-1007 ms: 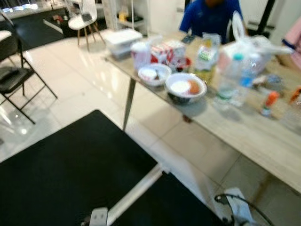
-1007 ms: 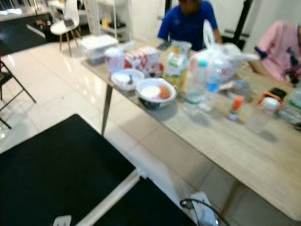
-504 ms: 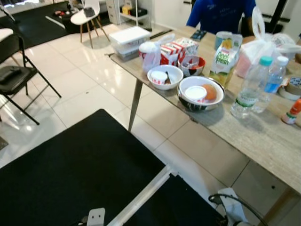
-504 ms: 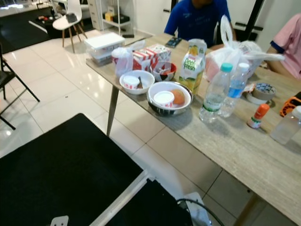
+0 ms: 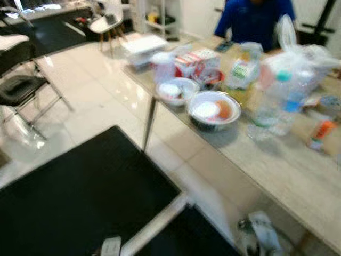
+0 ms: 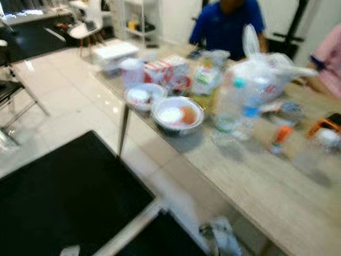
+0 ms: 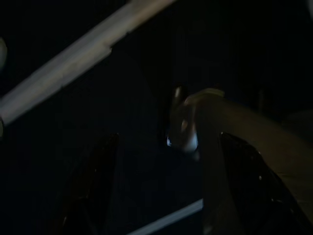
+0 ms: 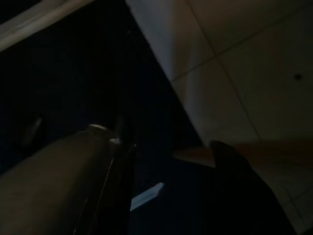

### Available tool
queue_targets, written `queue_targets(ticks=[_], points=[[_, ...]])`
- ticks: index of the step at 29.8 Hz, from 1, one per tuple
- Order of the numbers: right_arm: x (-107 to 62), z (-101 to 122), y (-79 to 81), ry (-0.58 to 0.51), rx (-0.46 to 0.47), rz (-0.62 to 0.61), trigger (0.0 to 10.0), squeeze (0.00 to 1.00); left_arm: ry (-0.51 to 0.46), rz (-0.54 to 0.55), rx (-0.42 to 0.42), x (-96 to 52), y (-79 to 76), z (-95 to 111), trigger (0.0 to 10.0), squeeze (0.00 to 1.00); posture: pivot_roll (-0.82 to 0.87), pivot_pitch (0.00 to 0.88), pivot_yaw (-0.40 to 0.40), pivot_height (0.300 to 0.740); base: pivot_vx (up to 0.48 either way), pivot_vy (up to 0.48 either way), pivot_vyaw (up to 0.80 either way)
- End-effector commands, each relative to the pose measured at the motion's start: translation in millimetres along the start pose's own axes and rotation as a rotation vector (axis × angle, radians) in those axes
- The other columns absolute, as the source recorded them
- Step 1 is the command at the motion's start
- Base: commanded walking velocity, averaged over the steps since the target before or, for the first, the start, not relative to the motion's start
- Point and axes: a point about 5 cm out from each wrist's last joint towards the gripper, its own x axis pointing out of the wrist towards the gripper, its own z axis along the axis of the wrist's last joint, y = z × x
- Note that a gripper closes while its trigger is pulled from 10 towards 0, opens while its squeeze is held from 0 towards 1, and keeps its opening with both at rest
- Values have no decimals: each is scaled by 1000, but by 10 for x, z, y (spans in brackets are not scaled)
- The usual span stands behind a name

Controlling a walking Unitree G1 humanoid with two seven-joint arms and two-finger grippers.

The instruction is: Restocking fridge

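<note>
Pale wood-grain table (image 6: pixel 256 181) carries the groceries, clustered along its near edge and far half. Nearest that edge stands a dark-sided bowl (image 6: pixel 177 115) with a white inside, holding a small white lidded cup and something round and orange. Just beside it, toward the table's corner, a white bowl (image 6: pixel 140 96) holds another small cup. Behind these are a red bowl (image 5: pixel 211 79), a red-and-white carton box (image 6: pixel 161 69), a knotted clear bag (image 5: pixel 162 65) and a stack of clear lidded containers (image 5: pixel 143 47) at the corner. A green-and-yellow juice carton (image 6: pixel 205 80) stands behind the dark bowl; its print is too blurred to read. Two clear water bottles (image 6: pixel 230 111) stand beside it, with a tied white plastic bag (image 6: pixel 266 69) behind them and a small bottle with an orange cap (image 6: pixel 278 136) farther along.

A person in a blue shirt (image 6: pixel 229 24) sits at the far side; a pink sleeve (image 6: pixel 329 64) shows at the edge. The floor (image 5: pixel 96 101) is glossy white tile, with a black folding chair (image 5: pixel 24 85) and a white chair (image 5: pixel 105 24) beyond. A black panel (image 5: pixel 80 197) with a white bar lies close below the camera.

The left gripper (image 7: pixel 166 196) hangs in deep shade with its two fingers spread apart; the right gripper (image 8: pixel 171 196) hangs over the edge of the black panel, fingers likewise apart.
</note>
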Motion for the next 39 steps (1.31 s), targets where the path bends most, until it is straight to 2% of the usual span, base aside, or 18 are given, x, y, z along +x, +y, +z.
queue_targets(ticks=[1, 14, 20, 22, 24, 25, 26, 27, 29, 30, 33, 34, 36, 39], points=[[10, -8, 67, 3, 6, 17, 10000, 0, -1, 17, -14, -10, 51, -18, 10000, 0, -8, 0, 38, 740, 0, 0, 0], [16, 10, 123, -20, 3, 39, 10000, 0, -5, 18, -13, -11, 55, -14, 10000, 0, -7, 0, 38, 740, 0, 0, 0], [5, 93, 84, -71, -52, 70, 10000, 0, -6, 23, -8, -11, 59, -12, 10000, 0, -10, 0, 45, 740, 0, 0, 0], [4, 130, 138, -96, -70, 130, 10000, 0, -7, 27, -3, -12, 65, -12, 10000, 0, -12, 0, 52, 740, 0, 0, 0], [4, 130, 138, -96, -70, 130, 10000, 0, -7, 27, -3, -12, 65, -12, 10000, 0, -12, 0, 52, 740, 0, 0, 0], [7, 178, 216, -116, -74, 187, 10000, 0, -9, 29, 4, -14, 71, -14, 10000, 0, -14, 0, 58, 740, 0, 0, 0], [7, 178, 216, -116, -74, 187, 10000, 0, -9, 29, 4, -14, 71, -14, 10000, 0, -14, 0, 58, 740, 0, 0, 0], [7, 251, 313, -143, -73, 253, 10000, 0, -12, 30, 13, -16, 78, -16, 10000, 0, -13, 0, 60, 740, 0, 0, 0], [7, 251, 313, -143, -73, 253, 10000, 0, -12, 30, 13, -16, 78, -16, 10000, 0, -13, 0, 60, 740, 0, 0, 0], [1, 346, 410, -176, -71, 320, 10000, 0, -15, 31, 22, -19, 85, -22, 10000, 0, -12, 0, 65, 740, 0, 0, 0], [-53, 676, 630, -285, -94, 502, 10000, 0, -81, 24, 75, -24, 253, 279, 10000, 0, 15, 0, 55, 740, 0, 0, 0], [-53, 676, 630, -285, -94, 502, 10000, 0, -81, 24, 75, -24, 253, 279, 10000, 0, 15, 0, 55, 740, 0, 0, 0], [-94, 806, 691, -333, -93, 590, 10000, 0, -94, 13, 87, -25, 260, 324, 10000, 0, 18, 0, 56, 740, 0, 0, 0], [-115, 860, 705, -356, -89, 626, 10000, 0, -96, 9, 85, -24, 249, 320, 10000, 0, 18, 0, 56, 740, 0, 0, 0]])
